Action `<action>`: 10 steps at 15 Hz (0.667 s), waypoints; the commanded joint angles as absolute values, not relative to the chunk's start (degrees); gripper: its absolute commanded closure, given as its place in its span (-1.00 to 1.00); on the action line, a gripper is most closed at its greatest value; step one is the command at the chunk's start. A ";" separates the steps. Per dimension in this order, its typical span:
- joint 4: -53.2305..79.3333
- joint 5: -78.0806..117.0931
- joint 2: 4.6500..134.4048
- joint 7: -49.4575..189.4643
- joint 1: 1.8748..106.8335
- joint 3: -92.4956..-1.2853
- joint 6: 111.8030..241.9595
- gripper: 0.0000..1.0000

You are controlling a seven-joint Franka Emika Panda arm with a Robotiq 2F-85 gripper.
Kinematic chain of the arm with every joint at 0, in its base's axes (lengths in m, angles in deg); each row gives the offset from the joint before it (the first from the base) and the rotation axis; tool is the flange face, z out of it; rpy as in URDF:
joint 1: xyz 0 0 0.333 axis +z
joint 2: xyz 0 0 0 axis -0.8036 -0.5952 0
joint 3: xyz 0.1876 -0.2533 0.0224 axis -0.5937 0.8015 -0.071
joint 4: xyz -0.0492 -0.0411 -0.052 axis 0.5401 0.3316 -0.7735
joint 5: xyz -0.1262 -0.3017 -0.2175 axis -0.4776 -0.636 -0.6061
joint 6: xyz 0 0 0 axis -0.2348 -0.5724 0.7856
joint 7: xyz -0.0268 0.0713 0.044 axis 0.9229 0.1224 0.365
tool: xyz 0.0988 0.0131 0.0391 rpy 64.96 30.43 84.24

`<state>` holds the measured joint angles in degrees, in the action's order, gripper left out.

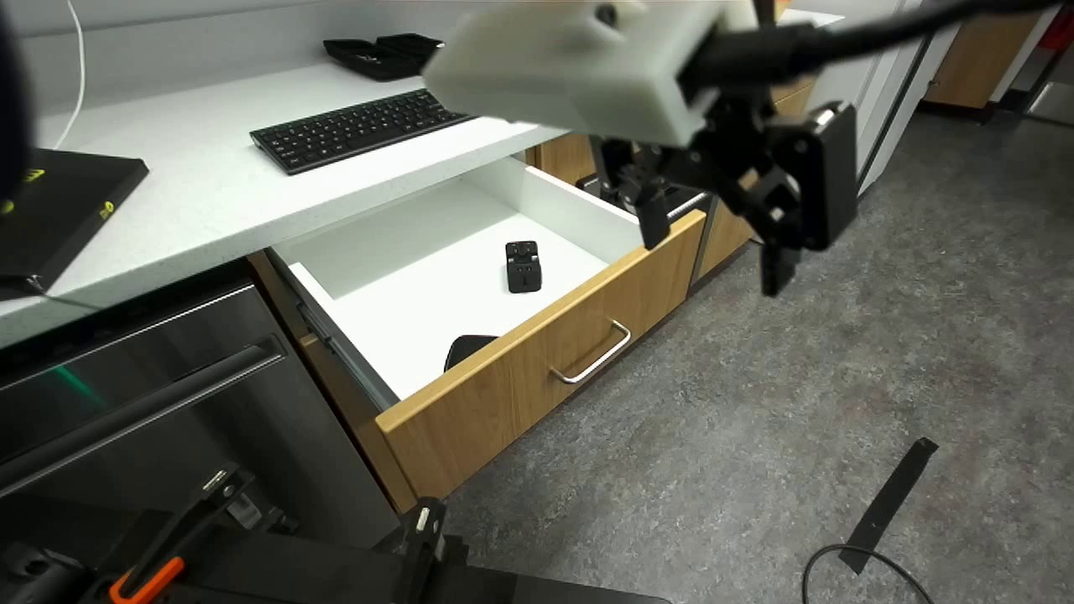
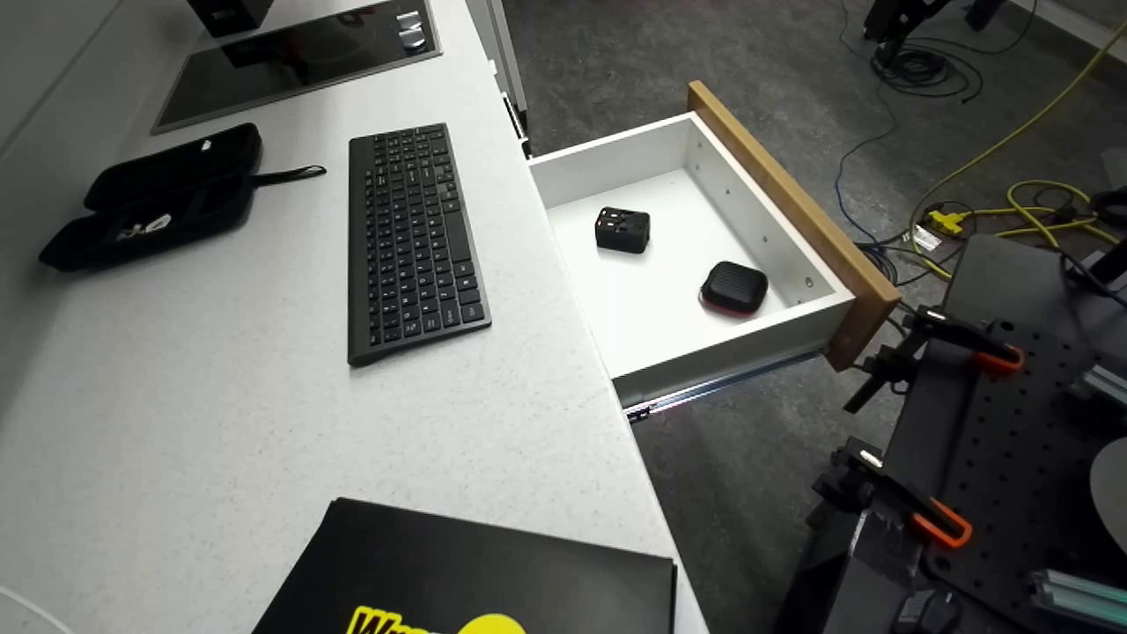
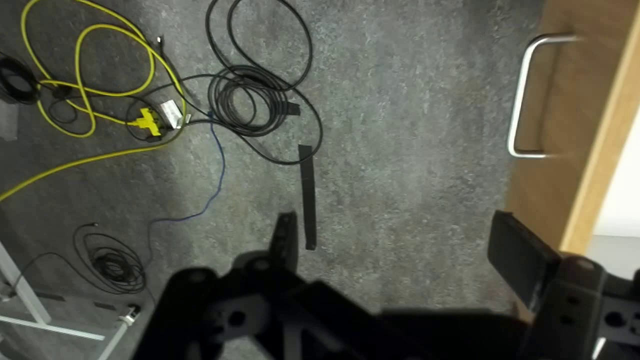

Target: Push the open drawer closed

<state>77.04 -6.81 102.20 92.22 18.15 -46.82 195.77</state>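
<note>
The drawer [image 1: 478,419] stands pulled out from under the counter, with an oak-coloured front and white interior. It also shows in an exterior view [image 2: 784,189] and at the right of the wrist view [image 3: 555,185]. Its silver bar handle [image 1: 597,362] is on the front, also in the wrist view [image 3: 518,95]. My gripper [image 1: 715,252] is open and empty, near the far end of the front. In the wrist view the gripper [image 3: 395,225] has its fingers wide apart over floor, the right finger overlapping the front's edge. I cannot tell whether it touches.
Inside the drawer lie a black adapter [image 2: 622,231] and a small black case [image 2: 735,288]. A keyboard [image 2: 414,238], an open black case [image 2: 167,194] and a black box [image 2: 475,563] lie on the counter [image 2: 220,379]. Cables [image 3: 247,100] lie on the floor. A clamped black base [image 2: 1012,458] stands near the drawer.
</note>
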 commanded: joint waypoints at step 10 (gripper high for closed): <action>47.55 -1.92 59.62 107.37 32.01 -34.91 194.62 -1.00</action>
<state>54.58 -8.83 68.23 109.53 26.09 -38.38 196.97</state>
